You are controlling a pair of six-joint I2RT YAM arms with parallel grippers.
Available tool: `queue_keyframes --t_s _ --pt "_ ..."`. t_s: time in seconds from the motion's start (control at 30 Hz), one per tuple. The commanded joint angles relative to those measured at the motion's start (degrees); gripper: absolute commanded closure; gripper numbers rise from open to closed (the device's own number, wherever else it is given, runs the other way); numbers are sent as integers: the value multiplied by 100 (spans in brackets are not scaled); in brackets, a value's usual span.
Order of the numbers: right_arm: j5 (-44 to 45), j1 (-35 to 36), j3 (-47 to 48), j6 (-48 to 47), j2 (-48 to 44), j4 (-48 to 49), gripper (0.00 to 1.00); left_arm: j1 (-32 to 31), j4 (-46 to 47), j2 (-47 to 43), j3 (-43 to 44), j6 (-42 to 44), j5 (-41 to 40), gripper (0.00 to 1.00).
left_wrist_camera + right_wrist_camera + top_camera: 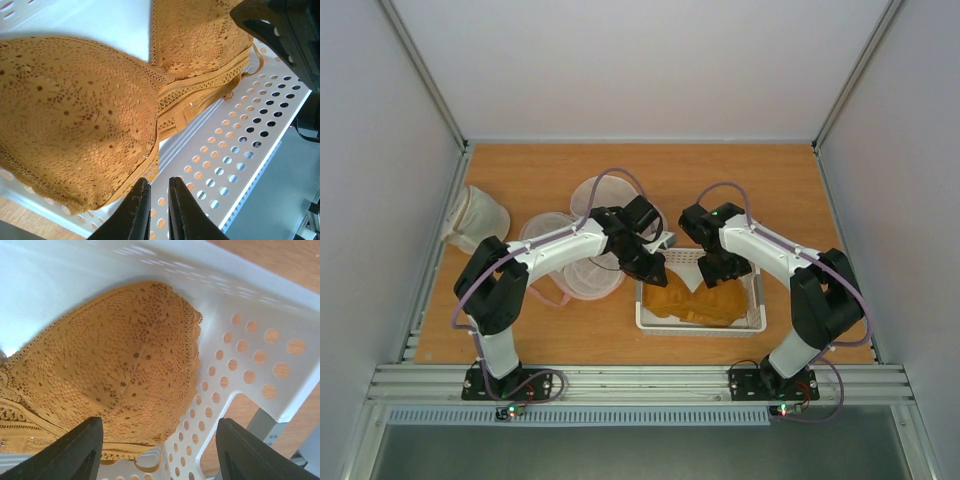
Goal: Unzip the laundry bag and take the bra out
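The mustard lace bra (695,300) lies in the white perforated basket (700,327). In the left wrist view one cup (75,115) fills the left side, and my left gripper (158,181) stands just off its lower edge, jaws parted by a narrow gap with nothing between them. My right gripper (159,422) is wide open over the other cup (125,365), its fingers on either side and clear of the lace. From above, both grippers (655,272) (722,275) hang over the basket. The laundry bag (592,280) lies opened flat under the left arm, its pink loop (556,296) beside it.
An off-white mesh sack (475,215) sits at the far left of the wooden table (770,180). The basket's holed wall (240,150) (250,355) rises close beside both grippers. The right arm shows at the top right of the left wrist view.
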Motion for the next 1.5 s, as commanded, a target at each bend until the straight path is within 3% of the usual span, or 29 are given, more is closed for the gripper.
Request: queue_keyframes --t_s 0.0,0.17,0.27,0.37,0.4,0.53,0.7,0.8,0.9,1.2,1.47 --pt "270 -50 215 110 -151 0 36 -40 90 -18 -59 -10 -91 89" --pt "299 -47 402 102 -262 -4 35 -48 18 -76 -57 -22 -176 89" --pt "197 -46 786 1 -432 56 30 -41 -108 -182 187 28 -80 82" --pt "40 -53 1462 -241 -641 210 18 -44 -582 -262 799 262 141 65" --pt "41 -47 1721 -333 -712 283 3 -41 -725 -339 951 385 233 57" --pt "45 -51 2603 -656 -899 866 2 -44 -1270 -817 1260 1031 472 24" --pt "-243 -83 2905 -794 -844 2108 2 380 -2050 -1271 1642 1956 746 2" --pt "-412 -168 3013 -689 -588 2715 2 1275 -1877 -1556 1552 1779 665 1" --pt "-500 -383 3117 -536 -166 3174 2 2189 -1470 -1863 1128 1364 93 1" --pt "-1548 -993 3562 -130 1401 3675 2 4722 -10 -2177 -1165 -604 -378 1" --pt "-2373 -1009 4570 -455 3209 3059 10 5358 613 -1943 -2133 -1199 -1062 1"
